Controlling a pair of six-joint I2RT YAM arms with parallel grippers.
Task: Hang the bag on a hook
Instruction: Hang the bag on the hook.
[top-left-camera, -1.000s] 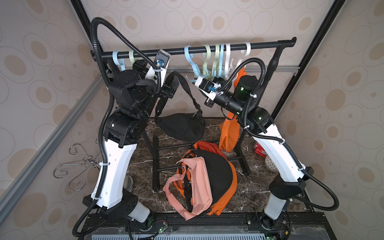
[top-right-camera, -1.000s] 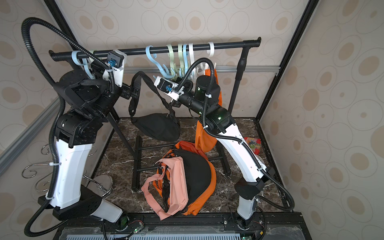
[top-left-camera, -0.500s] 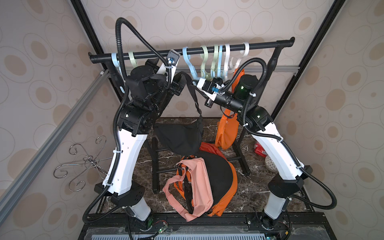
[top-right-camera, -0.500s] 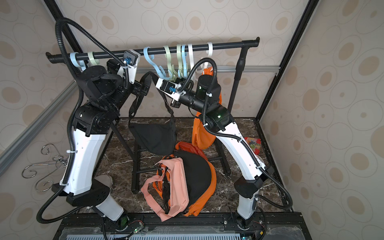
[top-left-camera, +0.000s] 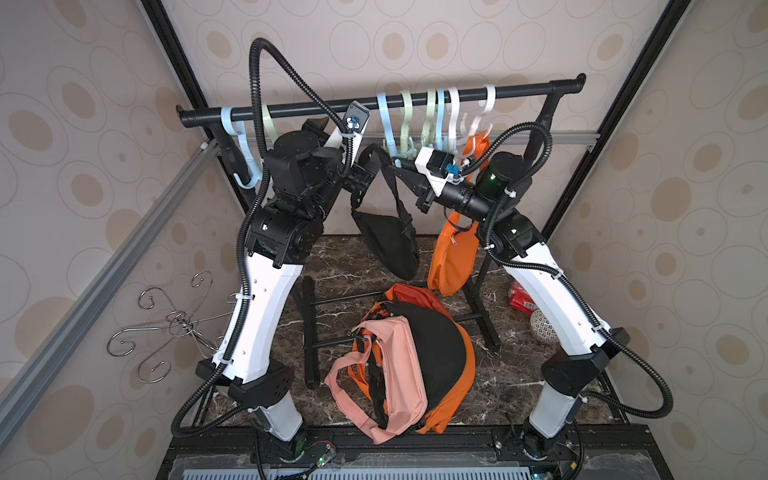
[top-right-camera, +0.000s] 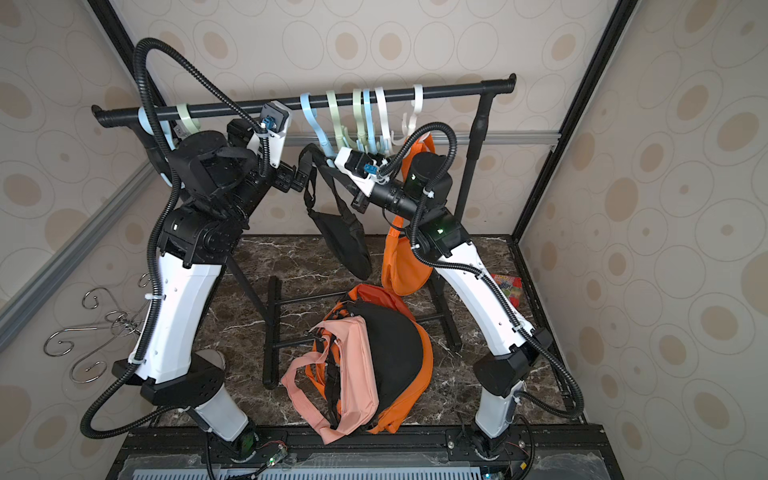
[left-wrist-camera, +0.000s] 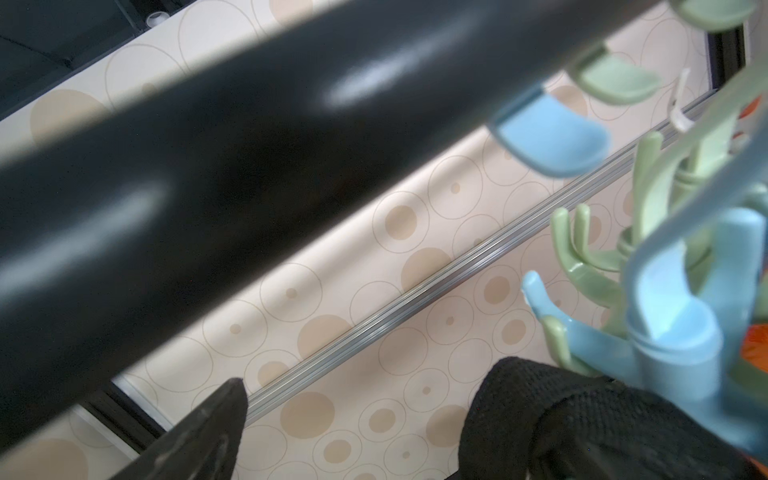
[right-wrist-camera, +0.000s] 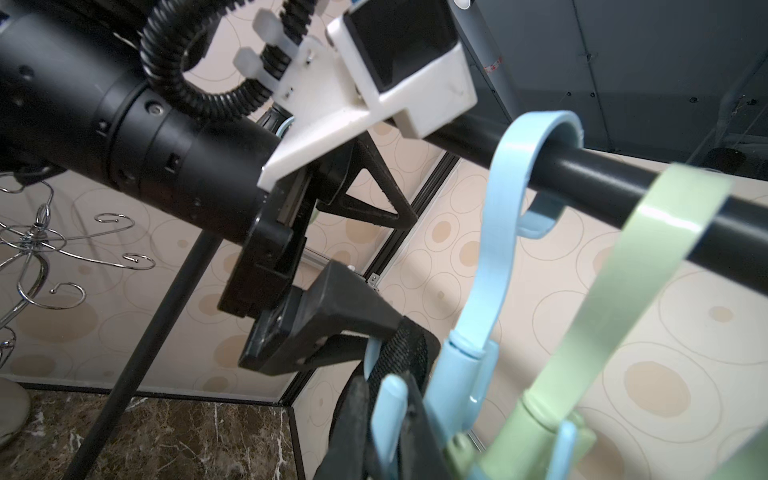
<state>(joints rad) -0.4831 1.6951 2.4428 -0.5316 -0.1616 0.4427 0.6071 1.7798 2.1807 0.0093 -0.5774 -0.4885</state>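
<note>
Locate the black bag (top-left-camera: 388, 245) at the 12 o'clock side of the table (top-left-camera: 332, 266), suspended clear of the marble top by its strap (right-wrist-camera: 403, 345), just below the rail (top-left-camera: 519, 89). Trace the strap upward to the blue hook (top-left-camera: 384, 120) at the 9 o'clock end of the central cluster of blue, green and white hooks on the rail. Note the left end effector (right-wrist-camera: 409, 274) spread wide, with one finger tip inside the strap loop and touching the webbing, and the other finger up near the rail, clear of the strap. Note the right end effector (right-wrist-camera: 384, 399) narrow, pinched on one of the lower prongs of the blue hook, with the prong between its fingers in the right wrist view. Treat the seating of the strap on a prong as undetermined. Find the orange bag (top-left-camera: 451, 257) hanging from a white hook (top-left-camera: 489, 97), toward 3 o'clock of the black bag and just beside it, with no visible contact. Find a pink bag (top-left-camera: 401, 374) lying on top of a black-and-orange bag (top-left-camera: 440, 345) on the table at 6 o'clock. Find a wire hook rack (top-left-camera: 178, 324) at 8 o'clock, well apart from all bags.
</note>
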